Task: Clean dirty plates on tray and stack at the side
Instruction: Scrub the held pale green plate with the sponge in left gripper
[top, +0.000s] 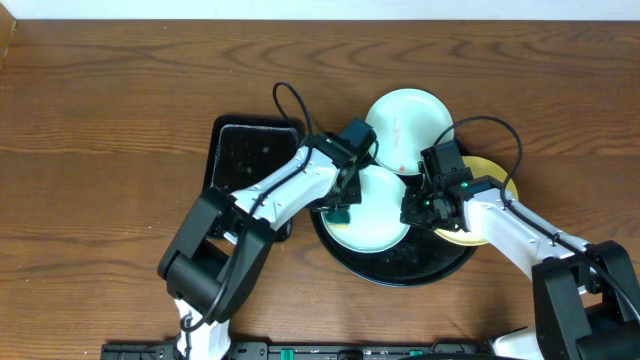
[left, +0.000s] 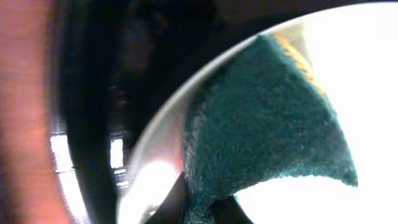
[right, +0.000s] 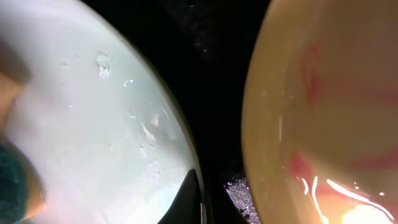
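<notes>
The left gripper (top: 340, 207) is closed on a green sponge (left: 267, 124) that rests on the pale blue-white plate (top: 378, 222) in the round black tray (top: 430, 268). The right gripper (top: 413, 212) is closed at that plate's right rim; I cannot tell whether it pinches it. 2 red-smeared plates sit at the tray's edge: a white plate (top: 410, 125) on the far side and a yellow plate (right: 323, 112) on the right.
</notes>
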